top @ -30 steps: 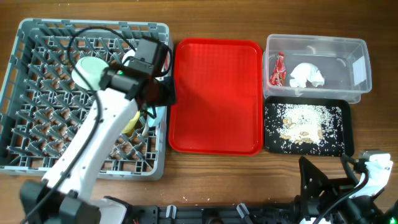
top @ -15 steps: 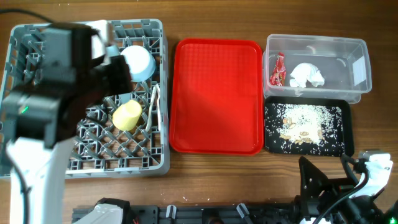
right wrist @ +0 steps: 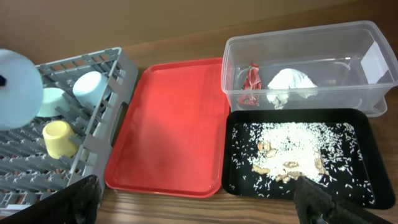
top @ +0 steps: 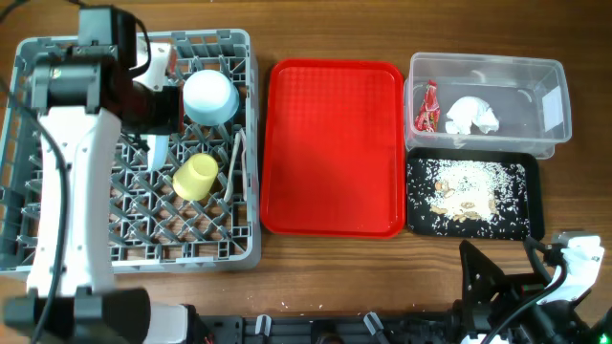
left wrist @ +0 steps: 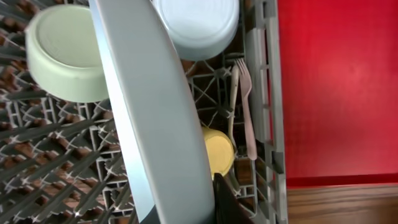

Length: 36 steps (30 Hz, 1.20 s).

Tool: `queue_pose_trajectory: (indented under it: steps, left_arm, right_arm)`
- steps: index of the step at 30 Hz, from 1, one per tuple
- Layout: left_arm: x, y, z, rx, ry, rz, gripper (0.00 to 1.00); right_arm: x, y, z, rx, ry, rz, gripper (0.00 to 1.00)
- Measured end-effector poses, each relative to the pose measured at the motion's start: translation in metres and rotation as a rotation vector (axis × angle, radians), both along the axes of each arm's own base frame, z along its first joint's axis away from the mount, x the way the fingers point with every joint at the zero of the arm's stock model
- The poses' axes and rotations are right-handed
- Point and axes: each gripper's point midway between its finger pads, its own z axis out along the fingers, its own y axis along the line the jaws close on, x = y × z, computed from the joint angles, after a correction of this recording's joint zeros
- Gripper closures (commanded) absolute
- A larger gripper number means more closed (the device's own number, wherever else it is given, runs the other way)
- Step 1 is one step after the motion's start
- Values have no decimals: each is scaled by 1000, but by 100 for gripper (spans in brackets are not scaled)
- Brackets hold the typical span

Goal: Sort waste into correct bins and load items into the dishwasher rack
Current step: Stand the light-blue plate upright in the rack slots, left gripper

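My left gripper (top: pixel 153 107) (left wrist: pixel 205 208) is shut on the pale blue plate (left wrist: pixel 149 112), holding it upright and edge-on over the grey dishwasher rack (top: pixel 57 250). The plate (top: pixel 157 150) is just left of the pale blue-white bowl (top: pixel 210 96). The yellow-green cup (top: pixel 195 178) lies in the rack, and the white fork (left wrist: pixel 249 106) and spoon (left wrist: pixel 233 93) lie along its right side. The napkin (top: pixel 473 115) and red wrapper (top: pixel 426 107) are in the clear tub (top: pixel 555 96). Rice and crumbs (top: pixel 469 186) lie in the black tray (top: pixel 534 201). My right gripper (right wrist: pixel 196 186) is open and empty at the table's front right.
The flat red tray (top: pixel 332 143) lies between the rack and the bins. A pale green round dish (left wrist: pixel 62 53) sits upside down in the rack, left of the plate. The right arm (top: pixel 535 296) rests at the front right edge of the wooden table.
My left arm has swung from the rack's right side to its back middle, with the plate now edge-on. The bowl, cup and cutlery have come into view. The right arm has not moved.
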Motion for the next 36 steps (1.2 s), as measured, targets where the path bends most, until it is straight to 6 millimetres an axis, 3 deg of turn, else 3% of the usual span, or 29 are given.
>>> queue_pose_trajectory:
  steps: [3, 7, 11, 16, 21, 22, 31, 36]
  left_arm:
    - [2, 13, -16, -13, 61, 34, 93]
    - [-15, 24, -21, -48, 139, 77, 93]
    - [-26, 23, -26, -72, 192, 84, 93]
    - [-41, 18, -51, -95, 280, 82, 94]
    - [-54, 17, -55, -97, 338, 84, 91]
    - [-55, 17, -55, -97, 342, 84, 2]
    - [-57, 16, -50, -104, 347, 88, 0]
    - [-38, 9, -2, -163, 211, 153, 0]
  right_arm:
    - [0, 0, 0, 1, 0, 0, 0]
    - [0, 0, 0, 0, 0, 0, 0]
    - [0, 0, 0, 0, 0, 0, 0]
    - [0, 0, 0, 0, 0, 0, 0]
    - [0, 0, 0, 0, 0, 0, 0]
    - [0, 0, 0, 1, 0, 0, 0]
    - [0, 0, 0, 1, 0, 0, 0]
    - [0, 0, 0, 0, 0, 0, 0]
